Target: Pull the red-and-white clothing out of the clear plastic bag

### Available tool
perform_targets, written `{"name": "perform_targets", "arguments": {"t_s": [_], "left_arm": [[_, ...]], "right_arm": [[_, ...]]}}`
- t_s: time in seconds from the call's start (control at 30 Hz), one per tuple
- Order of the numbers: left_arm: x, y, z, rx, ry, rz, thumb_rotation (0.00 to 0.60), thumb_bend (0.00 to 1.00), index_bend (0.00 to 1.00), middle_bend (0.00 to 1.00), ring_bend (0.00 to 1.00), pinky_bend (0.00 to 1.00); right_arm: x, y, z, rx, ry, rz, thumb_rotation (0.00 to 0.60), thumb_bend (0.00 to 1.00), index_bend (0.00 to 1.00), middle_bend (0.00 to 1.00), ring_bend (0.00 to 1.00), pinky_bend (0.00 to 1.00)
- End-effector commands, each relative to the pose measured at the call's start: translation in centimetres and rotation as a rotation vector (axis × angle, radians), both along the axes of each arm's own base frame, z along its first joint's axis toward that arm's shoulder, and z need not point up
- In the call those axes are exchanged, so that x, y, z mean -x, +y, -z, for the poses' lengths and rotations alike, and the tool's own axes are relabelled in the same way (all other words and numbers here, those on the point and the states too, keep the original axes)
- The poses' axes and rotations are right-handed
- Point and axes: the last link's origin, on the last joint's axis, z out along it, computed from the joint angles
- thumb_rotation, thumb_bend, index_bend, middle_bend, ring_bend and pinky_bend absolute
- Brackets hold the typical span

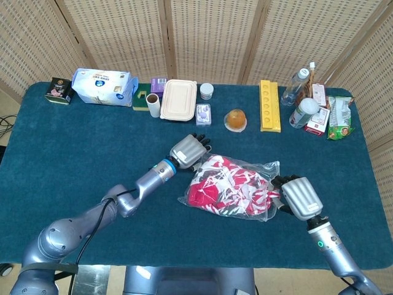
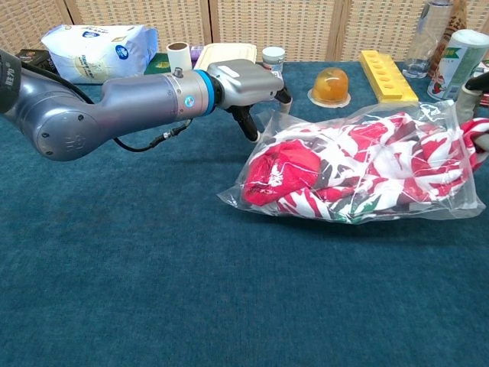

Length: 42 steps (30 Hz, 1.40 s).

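A clear plastic bag (image 1: pixel 261 169) lies on the blue table (image 1: pixel 73 147) right of centre, with the red-and-white clothing (image 1: pixel 228 186) bunched inside it. My left hand (image 1: pixel 189 150) reaches in from the left, its fingers apart and touching the bag's upper left corner (image 2: pixel 263 122), holding nothing. My right hand (image 1: pixel 298 197) sits at the bag's right end, back upward. In the chest view its fingers (image 2: pixel 475 82) show at the frame's right edge, curled around the clothing (image 2: pixel 359 164) at that end.
Along the table's far edge stand a tissue pack (image 1: pixel 103 86), a beige lunch box (image 1: pixel 178 99), an orange jelly cup (image 1: pixel 235 119), a yellow tray (image 1: pixel 269 106), bottles (image 1: pixel 295 86) and snack packs (image 1: pixel 339 117). Bare blue cloth lies in front of the bag.
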Motion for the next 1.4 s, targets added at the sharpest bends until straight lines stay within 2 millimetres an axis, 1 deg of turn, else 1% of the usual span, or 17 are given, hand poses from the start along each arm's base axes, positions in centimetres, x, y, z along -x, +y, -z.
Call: {"name": "perform_targets", "arguments": {"t_s": [0.03, 0.27, 0.4, 0.43, 0.57, 0.6, 0.77, 0.87, 1.07, 1.1, 1.2, 1.3, 1.37, 1.4], "left_arm": [[-0.3, -0.1, 0.3, 0.001, -0.009, 0.005, 0.557, 0.37, 0.41, 0.21, 0.17, 0.29], [-0.2, -0.2, 0.7, 0.007, -0.019, 0.009, 0.561, 0.46, 0.55, 0.21, 0.17, 0.29], [-0.1, -0.3, 0.7, 0.015, -0.044, -0.004, 0.600, 0.50, 0.61, 0.21, 0.17, 0.29], [0.0, -0.3, 0.7, 0.017, -0.049, -0.009, 0.600, 0.51, 0.63, 0.21, 0.17, 0.29], [0.5, -0.4, 0.7, 0.021, -0.060, -0.020, 0.600, 0.52, 0.66, 0.21, 0.17, 0.30], [1.1, -0.5, 0.5, 0.024, -0.069, -0.030, 0.600, 0.52, 0.66, 0.21, 0.17, 0.30], [2.6, -1.1, -0.5, 0.042, -0.099, -0.045, 0.600, 0.52, 0.66, 0.21, 0.17, 0.30], [4.1, -1.5, -1.9, 0.047, -0.121, -0.053, 0.600, 0.52, 0.66, 0.21, 0.17, 0.30], [7.5, -2.6, -5.4, 0.044, -0.148, -0.094, 0.600, 0.52, 0.66, 0.21, 0.17, 0.30], [8.3, -3.0, -6.3, 0.039, -0.160, -0.105, 0.600, 0.52, 0.66, 0.21, 0.17, 0.30], [10.1, -3.9, -8.3, 0.028, -0.180, -0.129, 0.600, 0.52, 0.66, 0.21, 0.17, 0.30], [11.6, -4.8, -9.9, 0.017, -0.194, -0.157, 0.600, 0.52, 0.66, 0.21, 0.17, 0.30], [12.3, -5.3, -10.7, 0.010, -0.201, -0.167, 0.600, 0.52, 0.66, 0.21, 0.17, 0.30], [13.3, -5.7, -11.7, -0.005, -0.211, -0.182, 0.600, 0.52, 0.66, 0.21, 0.17, 0.30]], "right_arm": [[0.1, 0.0, 0.0, -0.001, 0.000, 0.003, 0.600, 0.51, 0.64, 0.51, 0.60, 0.58], [0.2, 0.1, -0.2, 0.000, -0.005, 0.008, 0.600, 0.51, 0.64, 0.52, 0.60, 0.58], [0.2, 0.1, -0.2, -0.001, -0.005, 0.008, 0.600, 0.51, 0.65, 0.52, 0.60, 0.58], [0.2, 0.2, -0.2, -0.001, -0.007, 0.007, 0.600, 0.51, 0.65, 0.52, 0.61, 0.58], [0.2, 0.2, -0.1, -0.008, -0.011, 0.008, 0.600, 0.51, 0.65, 0.52, 0.61, 0.58], [0.0, 0.4, 0.0, -0.011, -0.017, 0.003, 0.600, 0.51, 0.65, 0.52, 0.61, 0.58], [-0.2, 0.6, -0.2, -0.006, -0.025, -0.004, 0.600, 0.51, 0.65, 0.53, 0.61, 0.58], [-0.3, 0.7, -0.5, 0.004, -0.028, -0.008, 0.600, 0.51, 0.65, 0.53, 0.61, 0.58], [-0.5, 0.9, -0.9, 0.024, -0.032, -0.018, 0.600, 0.51, 0.66, 0.53, 0.62, 0.58], [-0.6, 1.0, -1.1, 0.030, -0.032, -0.022, 0.600, 0.51, 0.66, 0.53, 0.62, 0.58], [-0.9, 1.2, -1.3, 0.041, -0.032, -0.031, 0.600, 0.51, 0.66, 0.54, 0.63, 0.58], [-1.1, 1.3, -1.6, 0.056, -0.031, -0.035, 0.600, 0.51, 0.66, 0.54, 0.63, 0.58], [-1.1, 1.4, -1.7, 0.065, -0.030, -0.034, 0.600, 0.51, 0.67, 0.54, 0.63, 0.59], [-1.1, 1.4, -2.0, 0.075, -0.031, -0.030, 0.600, 0.51, 0.67, 0.55, 0.63, 0.59]]}}
